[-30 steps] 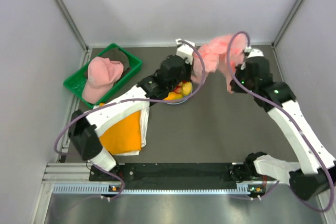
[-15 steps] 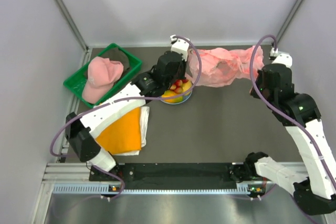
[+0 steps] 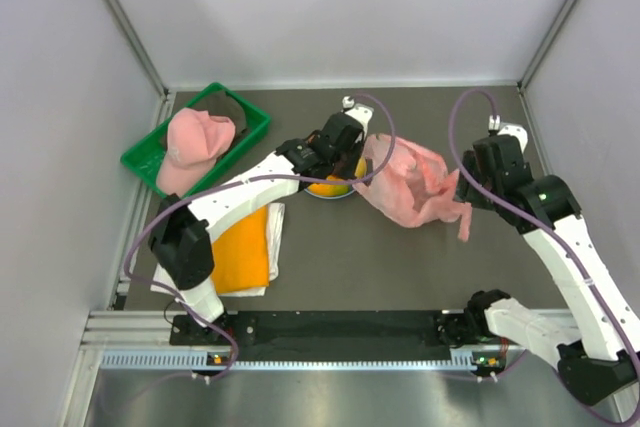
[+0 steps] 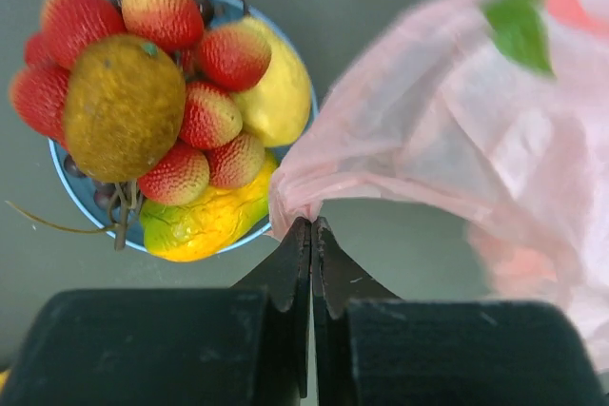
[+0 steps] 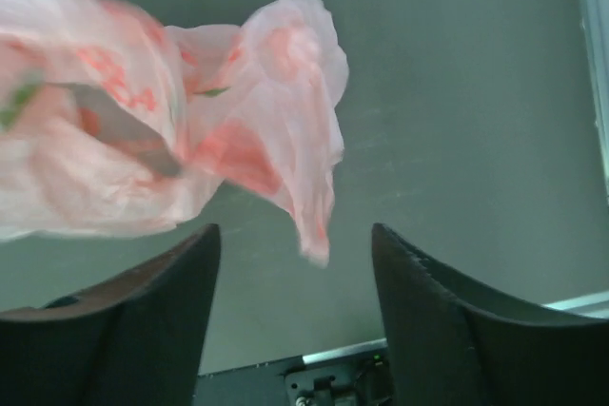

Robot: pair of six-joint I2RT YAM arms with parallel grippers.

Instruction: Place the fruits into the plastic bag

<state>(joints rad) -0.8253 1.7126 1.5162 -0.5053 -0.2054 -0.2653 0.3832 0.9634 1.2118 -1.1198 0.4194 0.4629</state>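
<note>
The left fingers (image 4: 301, 252) are pinched shut on an edge of the pink plastic bag (image 3: 405, 185), which billows away to their right, slack over the tabletop (image 3: 330, 257). The right fingers (image 5: 157, 297) stand apart and clamp nothing; a loose tail of the bag dangles just ahead of the gap between them. The fruits (image 4: 162, 111) are all heaped on the light blue plate (image 4: 57, 157), just ahead and left of the left fingertips. Nothing has gone in yet: the bag's mouth needs opening, then every fruit must be moved.
</note>
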